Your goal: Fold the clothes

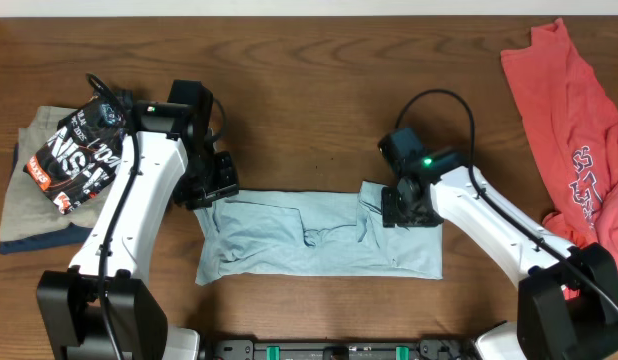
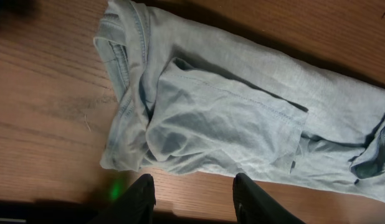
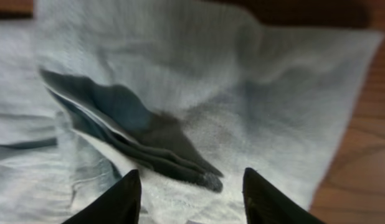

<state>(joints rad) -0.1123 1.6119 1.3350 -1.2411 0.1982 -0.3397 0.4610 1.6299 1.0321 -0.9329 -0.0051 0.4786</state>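
Observation:
The pale blue-grey T-shirt [image 1: 309, 235] lies folded into a long strip across the table's front middle. It also shows in the left wrist view [image 2: 230, 112] and the right wrist view [image 3: 199, 93]. My left gripper [image 1: 211, 190] is open and empty over bare wood just off the strip's left end; its fingertips [image 2: 194, 190] show nothing between them. My right gripper [image 1: 399, 208] is open, close over the strip's right end, its fingers [image 3: 192, 186] either side of a layered fold edge.
A black shirt with white and orange print [image 1: 79, 150] lies on a stack of folded clothes [image 1: 29, 215] at the left. A red T-shirt with white lettering [image 1: 579, 130] lies at the far right. Cables loop from both arms.

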